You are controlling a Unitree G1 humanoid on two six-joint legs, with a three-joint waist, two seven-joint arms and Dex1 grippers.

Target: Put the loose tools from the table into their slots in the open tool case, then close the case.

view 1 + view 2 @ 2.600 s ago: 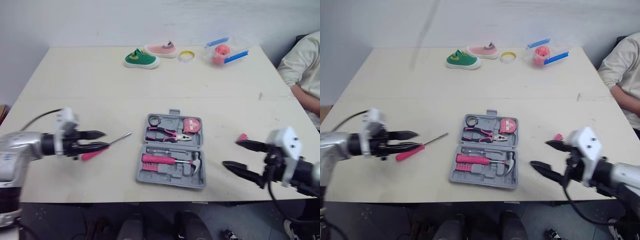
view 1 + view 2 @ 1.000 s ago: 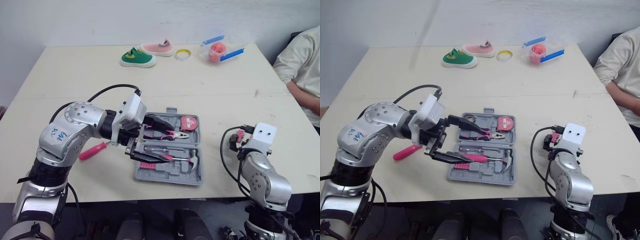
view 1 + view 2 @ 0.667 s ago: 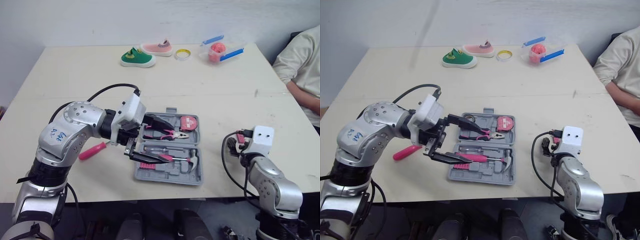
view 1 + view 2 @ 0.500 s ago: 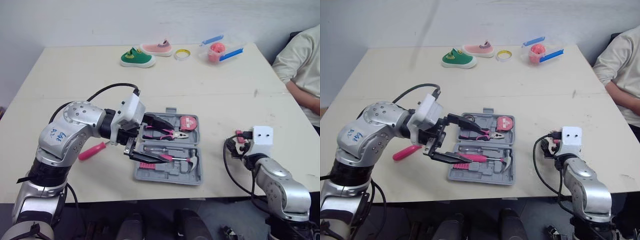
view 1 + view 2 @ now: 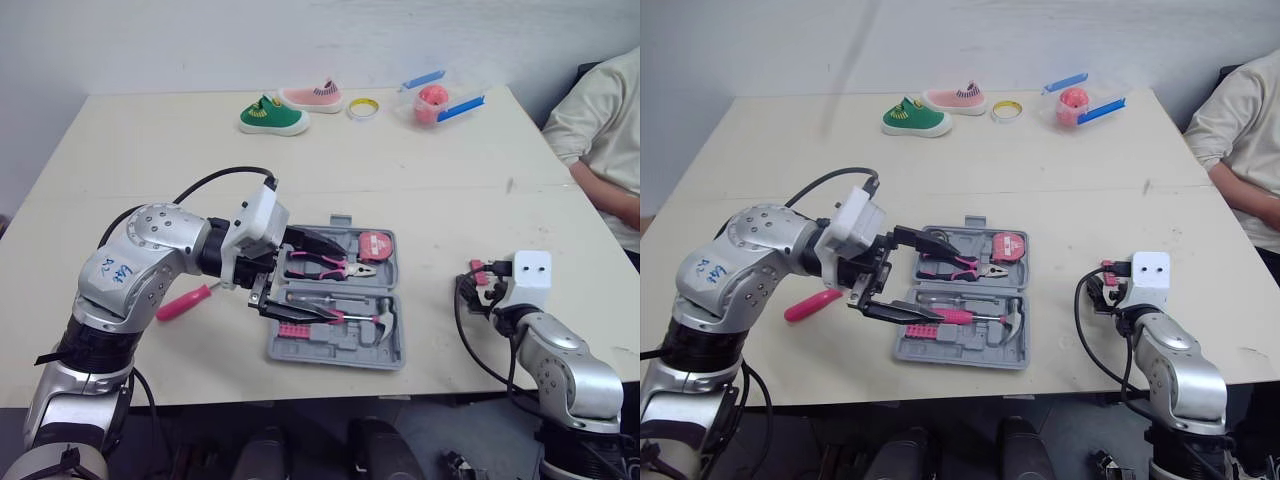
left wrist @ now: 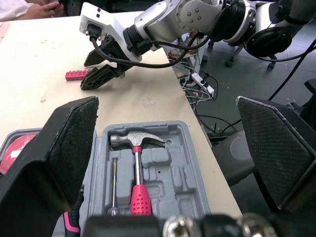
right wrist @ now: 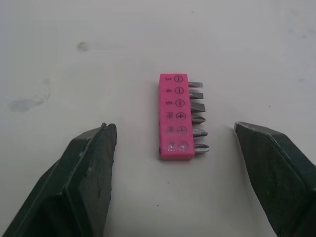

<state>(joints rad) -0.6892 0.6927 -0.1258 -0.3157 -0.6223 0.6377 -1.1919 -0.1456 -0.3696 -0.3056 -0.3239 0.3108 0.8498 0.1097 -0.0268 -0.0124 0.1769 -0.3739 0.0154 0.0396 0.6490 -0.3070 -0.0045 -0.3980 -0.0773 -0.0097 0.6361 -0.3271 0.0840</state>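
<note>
Hovering over the pink bit holder (image 7: 176,117) near the table's (image 5: 150,180) right edge, the right gripper (image 7: 173,129) is holding its fingers wide either side. I'd be turning the wrist first so it's pinching the plastic bar, not the bit tips. Left gripper (image 5: 336,290) is hanging wide-open over the tool case (image 5: 335,357).

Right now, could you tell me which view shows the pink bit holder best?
The right wrist view: the bit holder lies central, markings legible. The left wrist view shows it small; the eye views, a pink sliver.
</note>
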